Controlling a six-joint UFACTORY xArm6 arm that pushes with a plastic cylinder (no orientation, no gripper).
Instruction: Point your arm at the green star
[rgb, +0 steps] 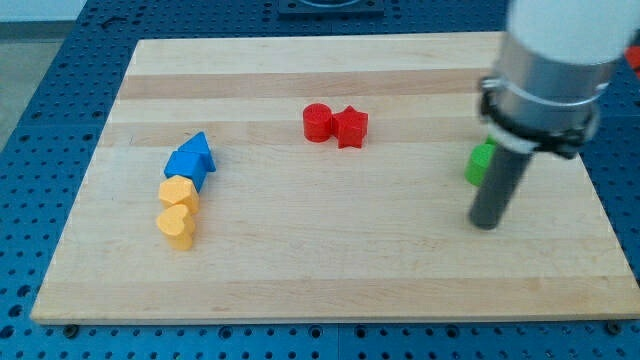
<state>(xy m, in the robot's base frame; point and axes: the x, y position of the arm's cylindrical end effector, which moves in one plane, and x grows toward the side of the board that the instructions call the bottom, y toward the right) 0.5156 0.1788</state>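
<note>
A green block (479, 163) lies at the view's right of the wooden board (330, 260), partly hidden behind the rod, so I cannot make out its shape. My tip (485, 223) rests on the board just below the green block, slightly to its right, close to it. The arm's grey and white body (545, 70) fills the view's top right corner and hides the board behind it.
A red cylinder (317, 122) and a red star (350, 127) touch each other at the top centre. At the left, a blue block cluster (190, 160) sits above a yellow block (178, 192) and a yellow heart (176, 225).
</note>
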